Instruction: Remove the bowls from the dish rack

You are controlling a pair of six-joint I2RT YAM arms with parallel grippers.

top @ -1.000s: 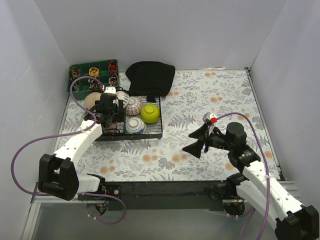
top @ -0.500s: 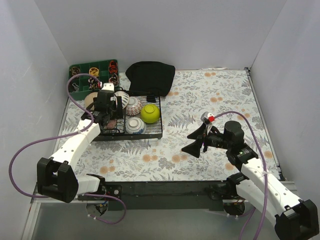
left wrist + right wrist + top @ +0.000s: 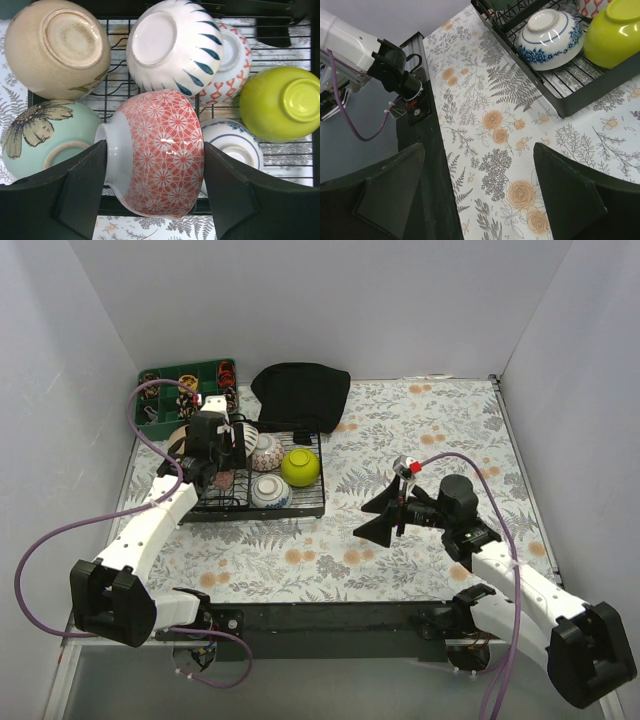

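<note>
One pink bowl (image 3: 165,150) is being gripped by the left tool (image 3: 152,167) over the rack (image 3: 285,165); the right tool (image 3: 479,167) is hanging open.

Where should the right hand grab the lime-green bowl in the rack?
The lime-green bowl sits upside down, foot ring up, mouth down in the rack, so its wall can't be pinched. Probably span the rounded body just below the foot, coming from above on the right side, where the open right hand is nearest.

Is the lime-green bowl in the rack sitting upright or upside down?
Upside down. The lime-green bowl shows its foot ring to the left wrist camera, with its domed outside up, and it rests in the dish rack.
</note>
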